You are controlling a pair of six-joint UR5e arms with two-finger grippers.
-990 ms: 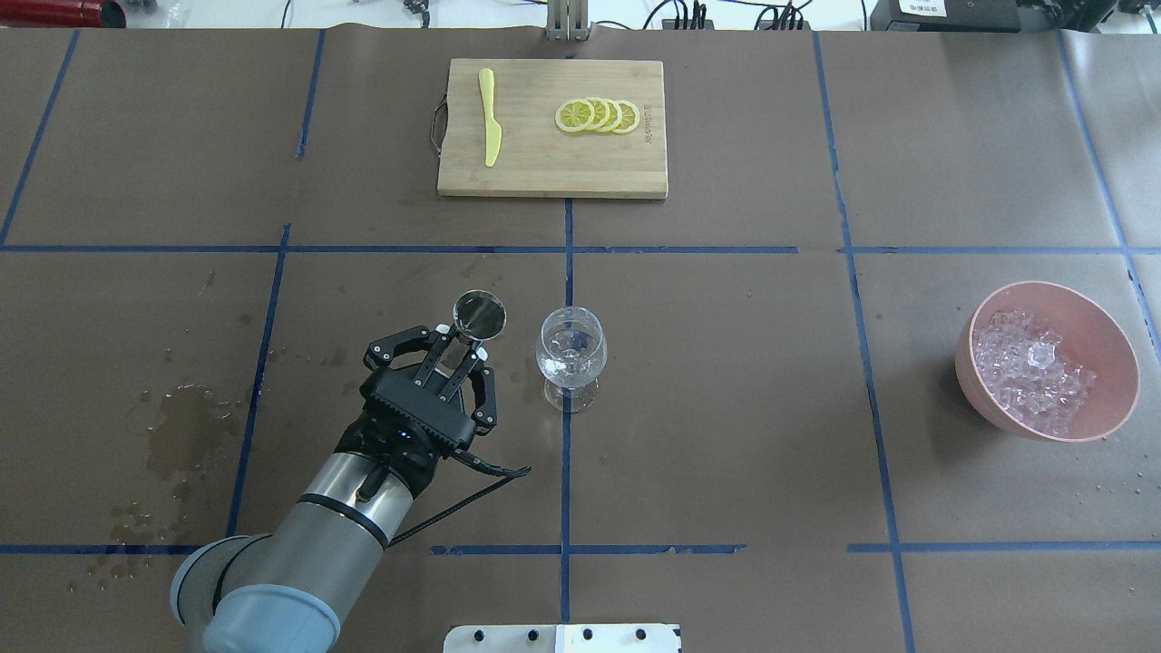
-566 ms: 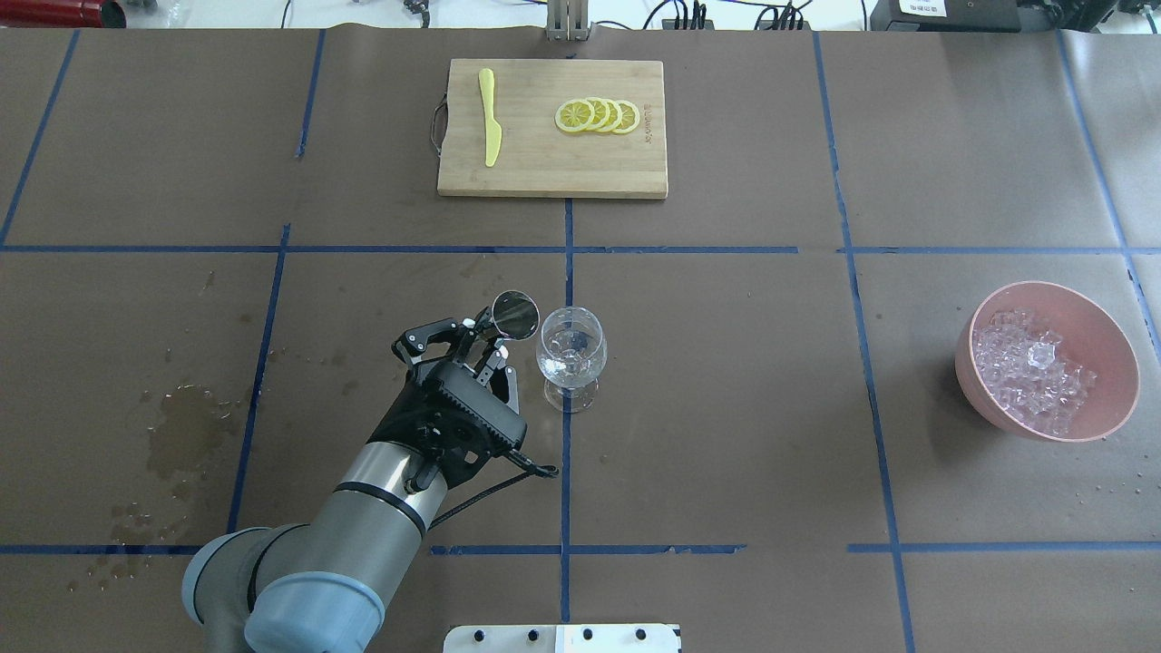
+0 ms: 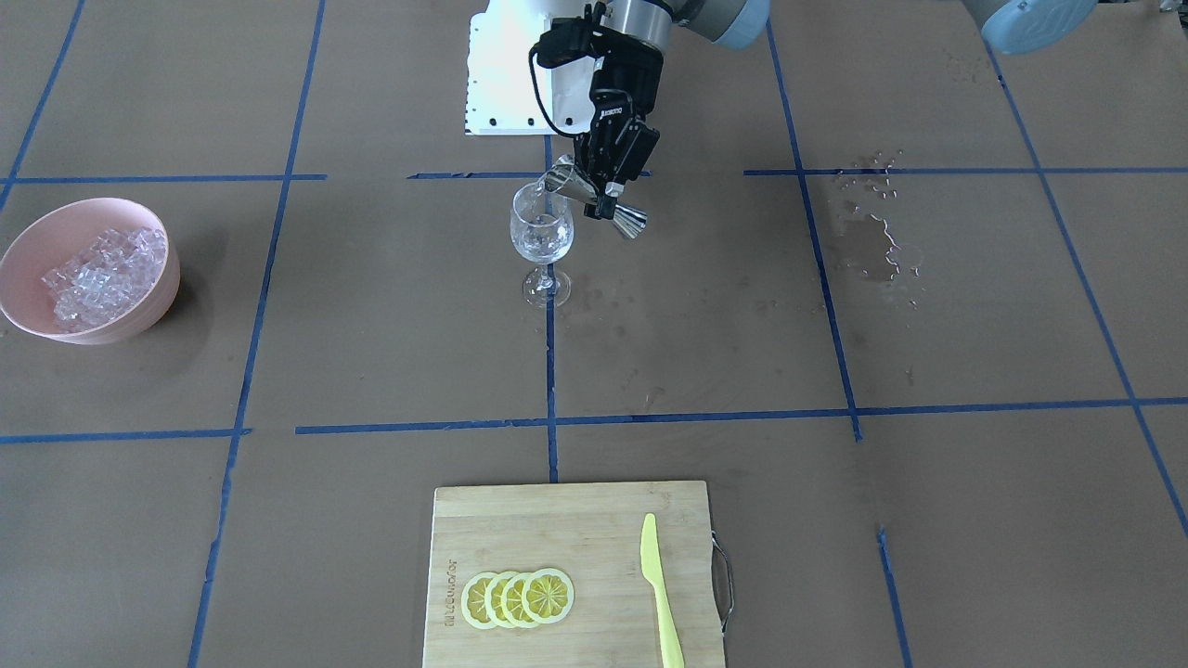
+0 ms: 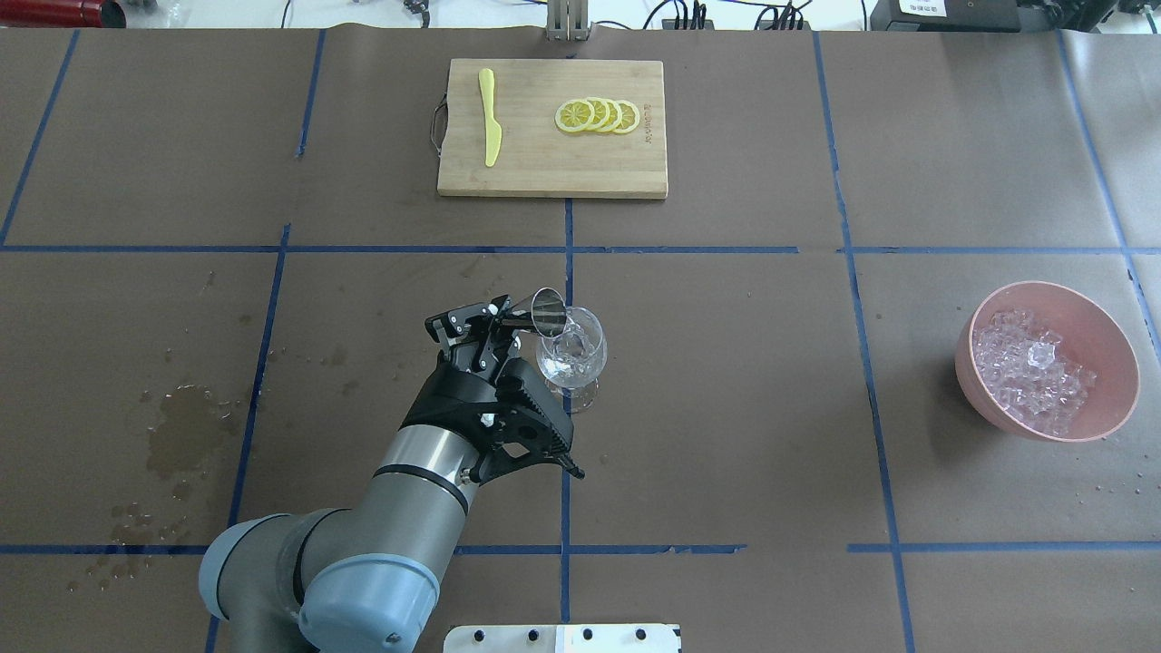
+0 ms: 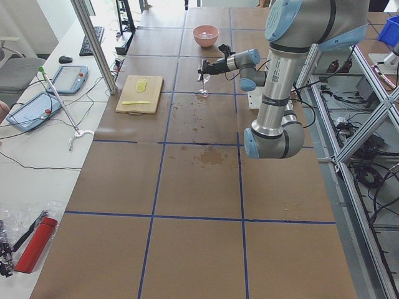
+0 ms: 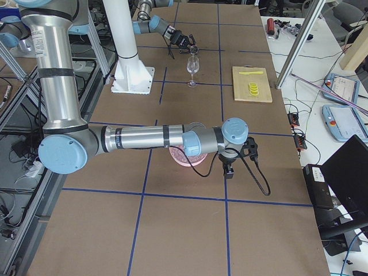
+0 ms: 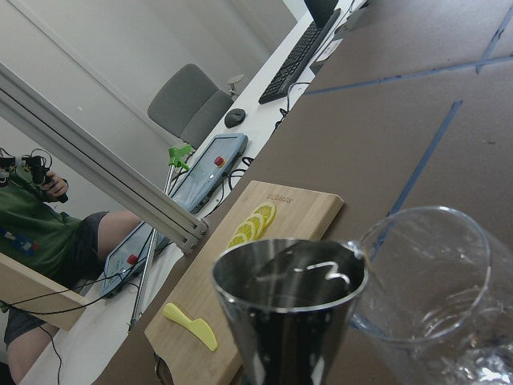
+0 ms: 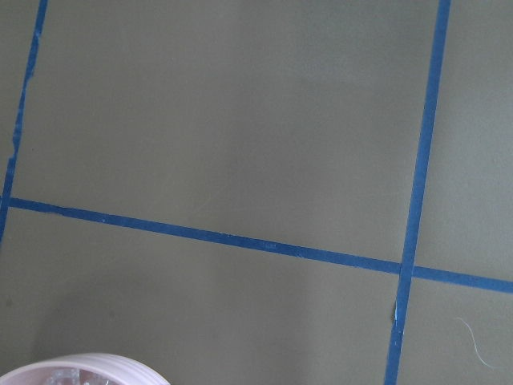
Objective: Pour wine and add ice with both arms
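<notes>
My left gripper [image 4: 494, 325] is shut on a steel jigger [image 4: 544, 313] and holds it tipped on its side, mouth against the rim of the clear wine glass [image 4: 573, 352]. The front view shows the jigger [image 3: 594, 199] leaning over the glass [image 3: 541, 232]. In the left wrist view the jigger [image 7: 288, 313] touches the glass rim [image 7: 433, 297]. The ice [image 4: 1034, 367] lies heaped in a pink bowl [image 4: 1117, 363] at the right. My right gripper [image 6: 228, 171] shows only in the exterior right view, beside the bowl; it is open.
A wooden cutting board [image 4: 544, 163] at the far middle carries a yellow knife [image 4: 490, 118] and lemon slices [image 4: 599, 115]. A wet stain [image 4: 186, 435] marks the table at the left. The white pedestal [image 3: 520, 74] stands in front of the glass.
My left gripper has moved right toward the glass and rolled over, bringing the jigger from upright to tipped with its mouth at the glass rim.
</notes>
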